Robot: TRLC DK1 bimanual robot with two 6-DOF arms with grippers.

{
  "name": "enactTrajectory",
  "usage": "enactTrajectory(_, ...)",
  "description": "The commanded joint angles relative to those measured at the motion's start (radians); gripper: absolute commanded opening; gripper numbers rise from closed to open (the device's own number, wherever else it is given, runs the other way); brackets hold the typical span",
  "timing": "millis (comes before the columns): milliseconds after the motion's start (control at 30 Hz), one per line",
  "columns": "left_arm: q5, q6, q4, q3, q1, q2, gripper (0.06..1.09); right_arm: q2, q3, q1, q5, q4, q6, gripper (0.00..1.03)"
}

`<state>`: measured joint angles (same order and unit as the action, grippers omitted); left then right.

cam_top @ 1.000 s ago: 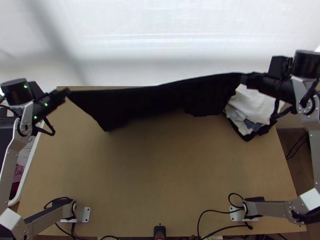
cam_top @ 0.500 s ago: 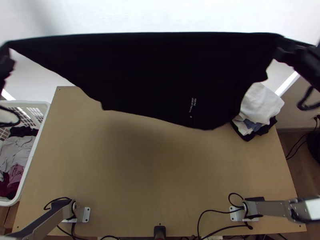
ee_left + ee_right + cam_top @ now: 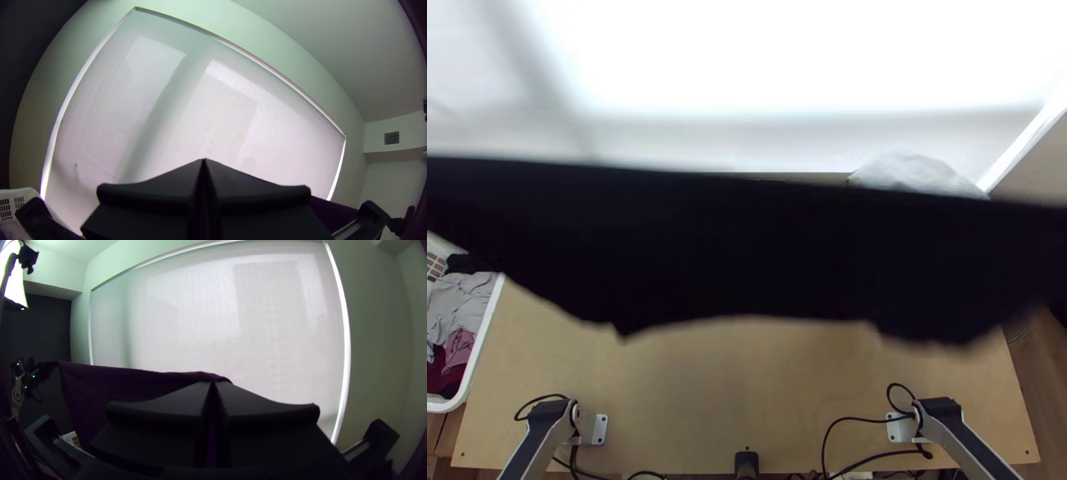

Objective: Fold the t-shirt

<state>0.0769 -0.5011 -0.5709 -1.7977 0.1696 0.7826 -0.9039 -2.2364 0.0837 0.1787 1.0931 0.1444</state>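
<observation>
Two-handed, pinching the black t-shirt (image 3: pixel 747 248) tight with the left hand (image 3: pixel 203 161) and the right hand (image 3: pixel 213 384), far apart. Holding it up in the air, spread wide over the tabletop (image 3: pixel 747 384), partly hiding a white cloth (image 3: pixel 913 173).

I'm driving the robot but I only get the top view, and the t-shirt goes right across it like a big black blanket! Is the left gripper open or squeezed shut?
Observer: Squeezed shut. In the left wrist view, the left gripper has its fingers together.
Operator: And the other one, is that shut too?
Observer: Yes. In the right wrist view, the right gripper has its fingers together, with cloth running up to them.
Operator: Cool! Where does the shirt's far end go?
Observer: In the right wrist view, the top edge of the t-shirt stretches across to a corner at the left gripper.
</observation>
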Motion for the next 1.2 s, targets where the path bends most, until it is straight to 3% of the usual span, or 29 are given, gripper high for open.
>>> enactTrajectory(0, -0.031, -0.007, -0.026, 0.038, 0.013, -0.057, 0.09, 0.017, -0.002, -0.007, -0.035, 0.045, -0.022, 0.03)
enactTrajectory(133, -0.031, -0.005, -0.047, 0.116, 0.011, -0.089, 0.09, 0.026, 0.064, -0.004, -0.035, 0.08, 0.007, 0.03)
enactTrajectory(267, -0.023, -0.004, -0.072, 0.255, 0.001, -0.123, 0.09, 0.059, 0.27, 0.019, -0.033, 0.067, 0.069, 0.03)
enactTrajectory(467, -0.02, -0.002, 0.005, 0.535, 0.001, -0.154, 0.09, 0.129, 0.725, 0.076, -0.033, -0.203, 0.121, 0.03)
enactTrajectory(667, -0.005, 0.003, 0.163, 0.712, 0.008, -0.083, 0.09, 0.059, 0.975, 0.096, -0.03, -0.426, 0.146, 0.03)
enactTrajectory(900, 0.014, -0.005, 0.332, 0.748, 0.038, 0.099, 0.09, -0.127, 1.018, 0.087, -0.03, -0.631, 0.147, 0.03)
enactTrajectory(1167, 0.014, -0.007, 0.416, 0.62, 0.033, 0.396, 0.09, -0.451, 0.805, 0.057, -0.03, -0.734, 0.147, 0.03)
